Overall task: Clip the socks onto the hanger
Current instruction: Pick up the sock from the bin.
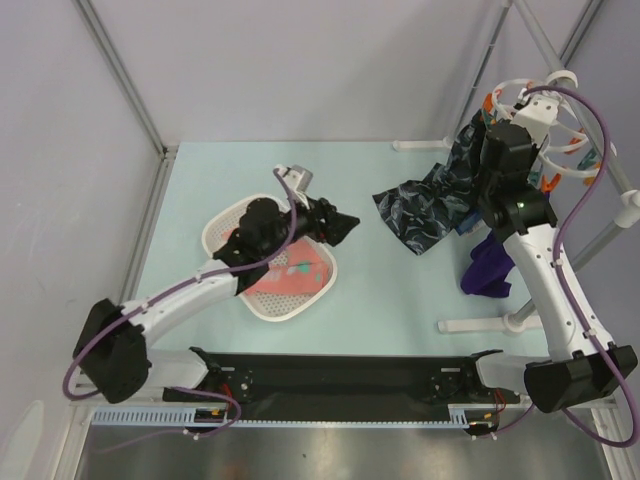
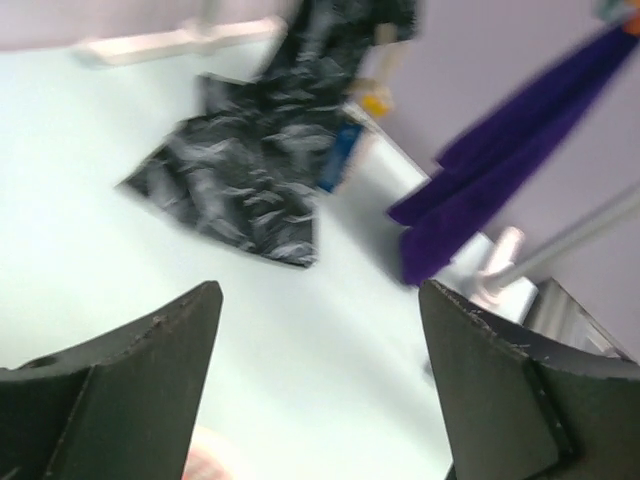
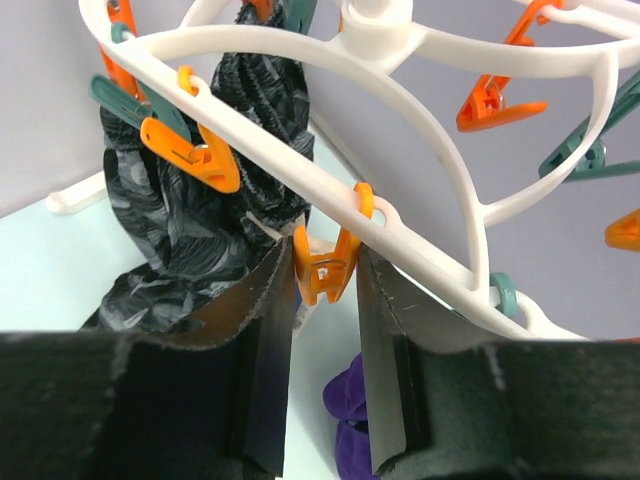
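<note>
Right now, pinched between the fingers of the right gripper (image 3: 323,262): one orange peg (image 3: 320,278), hanging from the white ring of the hanger (image 3: 250,45). Nearly closed, touching the peg on both sides. Peg's mouth open or not? Hard to tell. Squeeze the top of the peg, not the ring, and press straight, to stop any twisting. Just behind, hanging from the same ring, a dark patterned cloth (image 3: 190,230); lower down, a purple garment (image 3: 347,405). Leave both alone.

Over on the other side, the left gripper (image 2: 320,300): wide open, nothing held. Hovering just beside the far rim of a white basket (image 1: 222,222). Inside the basket, flat and pink with little patches, the socks (image 1: 296,276), well apart from the hanger. Reach down, grab one sock by its edge, lift gently, and bring that edge up into the peg's mouth. Only then let the peg go.
</note>
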Controlling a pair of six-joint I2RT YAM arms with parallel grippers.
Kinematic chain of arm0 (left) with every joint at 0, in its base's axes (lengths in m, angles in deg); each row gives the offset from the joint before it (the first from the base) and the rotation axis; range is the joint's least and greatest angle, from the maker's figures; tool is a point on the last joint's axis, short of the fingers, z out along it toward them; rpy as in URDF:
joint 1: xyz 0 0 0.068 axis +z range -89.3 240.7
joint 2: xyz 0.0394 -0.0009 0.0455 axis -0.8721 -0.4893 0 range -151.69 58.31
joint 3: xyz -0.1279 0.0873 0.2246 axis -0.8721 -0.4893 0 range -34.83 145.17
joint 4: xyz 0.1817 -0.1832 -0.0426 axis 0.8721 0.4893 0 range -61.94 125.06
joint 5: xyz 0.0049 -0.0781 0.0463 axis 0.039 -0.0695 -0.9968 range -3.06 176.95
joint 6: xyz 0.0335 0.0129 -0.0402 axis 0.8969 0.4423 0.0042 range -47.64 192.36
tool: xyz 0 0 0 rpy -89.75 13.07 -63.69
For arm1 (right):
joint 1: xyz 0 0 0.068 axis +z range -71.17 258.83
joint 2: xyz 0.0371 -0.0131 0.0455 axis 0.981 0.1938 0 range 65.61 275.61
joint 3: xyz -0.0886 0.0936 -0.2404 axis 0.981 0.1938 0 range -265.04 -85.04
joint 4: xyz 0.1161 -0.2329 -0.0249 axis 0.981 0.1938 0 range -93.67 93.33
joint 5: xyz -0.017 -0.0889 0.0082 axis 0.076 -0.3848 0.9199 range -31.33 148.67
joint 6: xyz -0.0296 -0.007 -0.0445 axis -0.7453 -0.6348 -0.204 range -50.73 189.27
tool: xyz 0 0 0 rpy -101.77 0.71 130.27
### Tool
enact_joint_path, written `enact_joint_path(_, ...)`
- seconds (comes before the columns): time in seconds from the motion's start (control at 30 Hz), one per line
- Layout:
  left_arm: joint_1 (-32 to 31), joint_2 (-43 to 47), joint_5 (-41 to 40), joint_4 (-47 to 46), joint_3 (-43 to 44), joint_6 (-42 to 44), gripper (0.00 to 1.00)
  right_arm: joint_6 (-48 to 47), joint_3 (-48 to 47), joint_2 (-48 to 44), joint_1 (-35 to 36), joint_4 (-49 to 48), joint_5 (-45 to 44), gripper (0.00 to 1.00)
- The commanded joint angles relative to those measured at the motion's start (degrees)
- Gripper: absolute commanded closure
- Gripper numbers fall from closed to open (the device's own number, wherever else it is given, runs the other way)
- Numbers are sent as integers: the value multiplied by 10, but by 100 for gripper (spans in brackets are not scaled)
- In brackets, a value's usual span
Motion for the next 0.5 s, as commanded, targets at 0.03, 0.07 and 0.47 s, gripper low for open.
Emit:
enact_joint_path(0.03,50,67,-118,207,26,-29,13,31,-35,5,-2,43,50,100)
enact_joint_path(0.07,79,70,-128,244,35,-26,13,36,-35,6,-3,45,55,100)
enact_joint_path(0.47,237,54,-57,336,7,-98,21,36,-26,7,-3,41,87,100)
